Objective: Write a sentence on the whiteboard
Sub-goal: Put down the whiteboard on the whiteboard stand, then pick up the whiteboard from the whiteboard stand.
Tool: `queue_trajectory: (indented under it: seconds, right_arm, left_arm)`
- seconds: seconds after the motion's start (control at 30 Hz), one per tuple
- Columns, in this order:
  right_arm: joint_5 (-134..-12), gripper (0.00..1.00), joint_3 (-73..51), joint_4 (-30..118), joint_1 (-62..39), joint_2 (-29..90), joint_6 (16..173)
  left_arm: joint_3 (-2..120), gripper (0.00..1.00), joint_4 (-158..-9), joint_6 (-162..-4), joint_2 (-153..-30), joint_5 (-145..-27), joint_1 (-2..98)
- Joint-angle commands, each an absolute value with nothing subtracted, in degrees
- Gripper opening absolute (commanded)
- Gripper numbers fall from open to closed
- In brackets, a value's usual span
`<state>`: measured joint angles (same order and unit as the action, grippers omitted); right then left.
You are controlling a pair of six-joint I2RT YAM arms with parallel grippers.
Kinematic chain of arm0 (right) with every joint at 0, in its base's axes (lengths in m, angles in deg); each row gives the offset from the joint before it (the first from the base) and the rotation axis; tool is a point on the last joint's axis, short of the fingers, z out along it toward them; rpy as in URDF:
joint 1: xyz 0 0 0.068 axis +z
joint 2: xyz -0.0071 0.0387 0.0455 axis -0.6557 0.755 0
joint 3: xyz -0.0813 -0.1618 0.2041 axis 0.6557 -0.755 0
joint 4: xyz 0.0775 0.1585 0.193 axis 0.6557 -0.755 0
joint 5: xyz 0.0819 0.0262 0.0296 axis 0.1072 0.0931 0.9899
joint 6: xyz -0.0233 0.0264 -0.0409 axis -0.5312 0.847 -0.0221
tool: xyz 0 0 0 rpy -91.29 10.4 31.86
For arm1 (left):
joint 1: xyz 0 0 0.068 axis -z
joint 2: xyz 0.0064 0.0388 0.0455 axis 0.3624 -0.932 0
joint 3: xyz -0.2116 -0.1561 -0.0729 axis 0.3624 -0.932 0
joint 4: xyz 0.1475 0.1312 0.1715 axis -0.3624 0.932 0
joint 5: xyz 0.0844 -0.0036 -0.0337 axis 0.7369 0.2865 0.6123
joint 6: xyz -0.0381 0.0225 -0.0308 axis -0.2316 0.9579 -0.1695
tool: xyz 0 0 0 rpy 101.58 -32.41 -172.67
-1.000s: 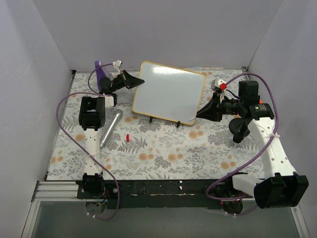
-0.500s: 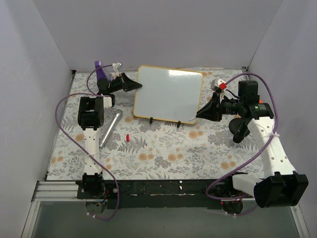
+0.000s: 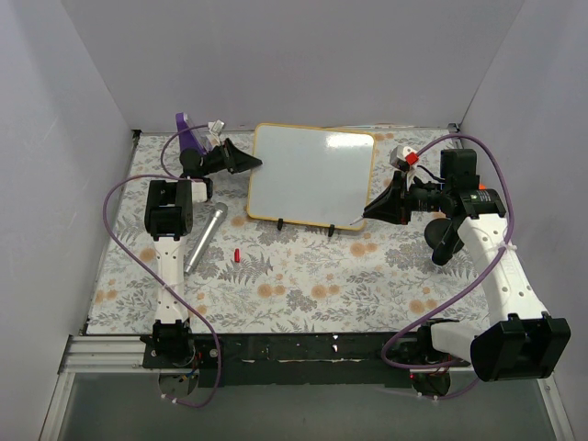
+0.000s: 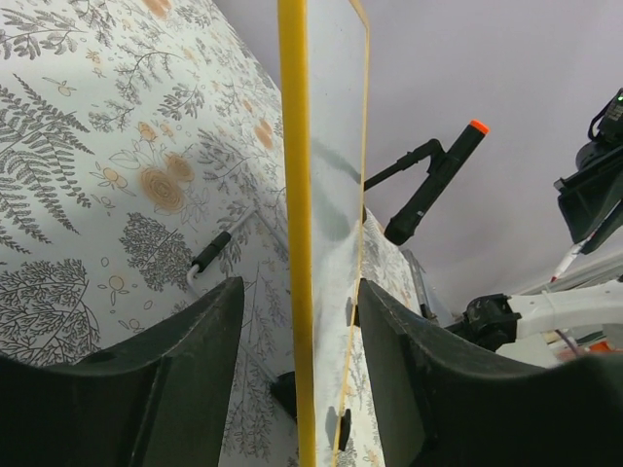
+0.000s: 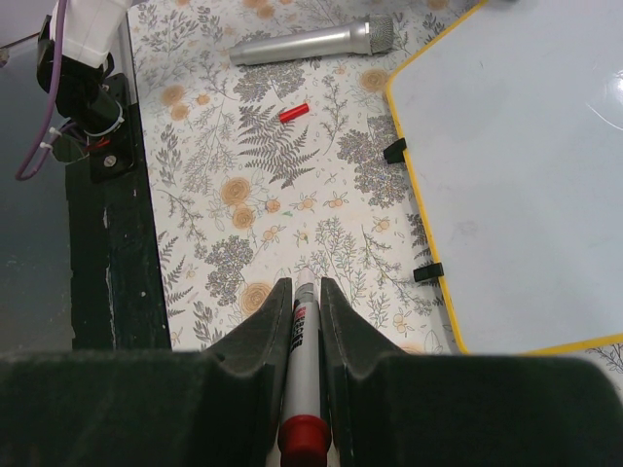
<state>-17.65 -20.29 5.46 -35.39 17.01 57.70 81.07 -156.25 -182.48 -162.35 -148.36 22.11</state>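
The whiteboard (image 3: 312, 175) stands on small black feet at the back of the table, yellow-framed, its white face (image 5: 526, 165) blank; no sentence shows on it. My left gripper (image 3: 250, 161) straddles the board's left edge. In the left wrist view the yellow frame (image 4: 297, 146) runs between the jaws of that gripper (image 4: 300, 285), which are open with a gap on each side. My right gripper (image 3: 370, 213) hovers off the board's lower right corner, shut on a marker (image 5: 304, 360) whose tip points at the floral cloth.
A silver microphone (image 3: 207, 237) lies left of the board, with a small red cap (image 3: 237, 254) beside it on the cloth. A purple object (image 3: 190, 136) sits at the back left corner. White walls close in three sides; a black rail (image 3: 303, 347) runs along the front.
The left jaws have opened off the board's edge. The board has turned from a slanted pose to stand squarer on its feet. The right arm has barely moved.
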Motion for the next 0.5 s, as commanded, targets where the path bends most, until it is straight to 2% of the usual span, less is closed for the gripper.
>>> queue_trajectory:
  seconds: [0.0,0.23,0.47]
  right_arm:
    - [-16.3,0.01,-20.4,7.1,-35.7,16.9,58.0]
    - [-16.2,0.01,-20.3,7.1,-35.8,17.2,58.0]
    - [-16.2,0.01,-20.5,7.1,-35.8,16.6,57.9]
  left_arm:
    - [81.9,0.52,-177.8,-184.8,-161.4,-148.6,21.9]
    - [83.4,0.66,-171.9,-185.5,-160.8,-149.8,22.1]
    - [86.9,0.63,-160.2,-181.5,-160.0,-152.0,23.4]
